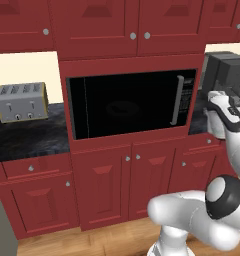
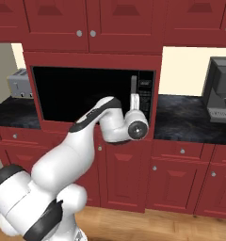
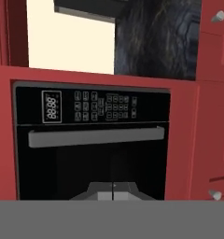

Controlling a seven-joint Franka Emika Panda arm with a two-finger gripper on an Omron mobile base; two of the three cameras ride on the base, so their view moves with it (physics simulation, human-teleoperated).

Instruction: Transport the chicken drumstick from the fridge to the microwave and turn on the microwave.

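Squarely ahead, built into red cabinetry: microwave [image 1: 127, 105], wide and black, dark glass door closed. Along the door's right side, a grey vertical handle [image 1: 179, 100]; just beyond it, at the right edge, the button panel [image 1: 189, 95]. Behind the glass, faintly, a round turntable outline [image 1: 123, 107], nothing more to be made out.

Above, a row of red upper cabinets [image 1: 97, 25] with small grey knobs; below, red lower doors [image 1: 104, 185] down to a wooden floor [image 1: 107, 240]. To either side, dark mottled countertop [image 1: 27, 137]. On the left stretch, a silver four-slot toaster [image 1: 21, 102], well apart from the microwave. On the right stretch, a grey coffee machine [image 2: 223, 89] against the cream wall.

Rising from the base and bending forward, the white arm [image 2: 86, 136], wrist in front of the microwave's lower right corner, hand turned upward beside the handle. Whether touching door or handle: cannot tell from the base views.

Seen from the hand, rolled a quarter turn: handle as a horizontal grey bar, keypad and a small digit display [image 3: 52, 106] above it, red frame all around. At the bottom, gripper [image 3: 113, 190] with fingertips pressed together, no gap between them, nothing clamped, aimed at the dark door below the handle bar and seemingly short of the glass.
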